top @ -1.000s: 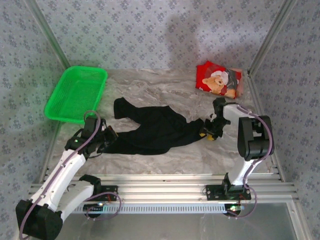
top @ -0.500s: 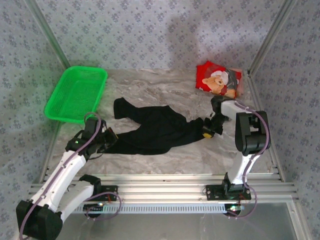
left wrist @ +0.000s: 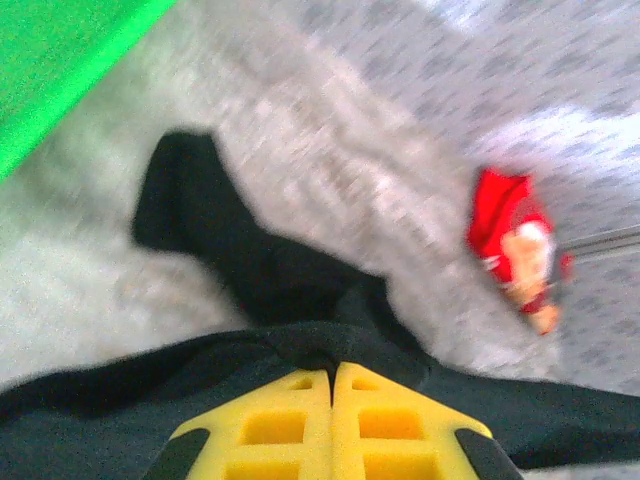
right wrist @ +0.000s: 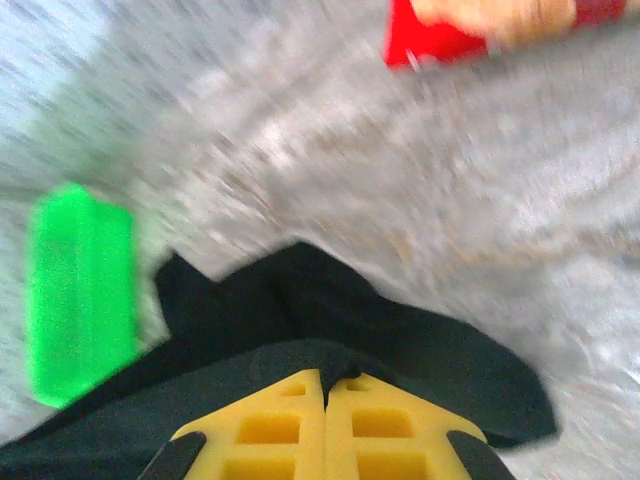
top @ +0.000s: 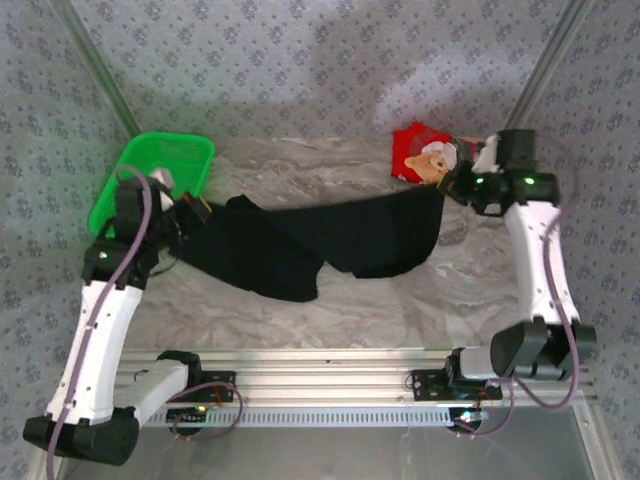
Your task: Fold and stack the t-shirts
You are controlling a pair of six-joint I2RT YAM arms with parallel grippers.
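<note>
Top view, left gripper (top: pixel 190 208): we see it raised beside the green basket (top: pixel 160 165), closed on one end of the black t-shirt (top: pixel 330 235).
Top view, right gripper (top: pixel 452 190): raised at the far right, just beside the red t-shirt (top: pixel 430 158), clamped on the opposite end of the black t-shirt.
Top view, black t-shirt: stretched in a band between the two grippers, with loose cloth sagging toward the near edge in the middle. We cannot tell whether the lowest fold touches the table (top: pixel 400 300).
Top view, red t-shirt: a small bundle at the far right corner of the table, bear print facing up, apart from the basket.
Left wrist, picture quality: blurred.
Left wrist, yellow pads (left wrist: pixel 280 430): pressed together with no gap, a ridge of black cloth pinched at their tips.
Left wrist, black t-shirt: runs left and right across the bottom, and a narrower dark piece reaches away over the table.
Left wrist, surroundings: basket in the upper left corner, red t-shirt at the right.
Right wrist, picture quality: blurred as well.
Right wrist, pads: we note them shut tight on a black fold.
Right wrist, black t-shirt: spreads beyond the tips and toward the lower right.
Right wrist, surroundings: basket at the left, red t-shirt at the top edge.
</note>
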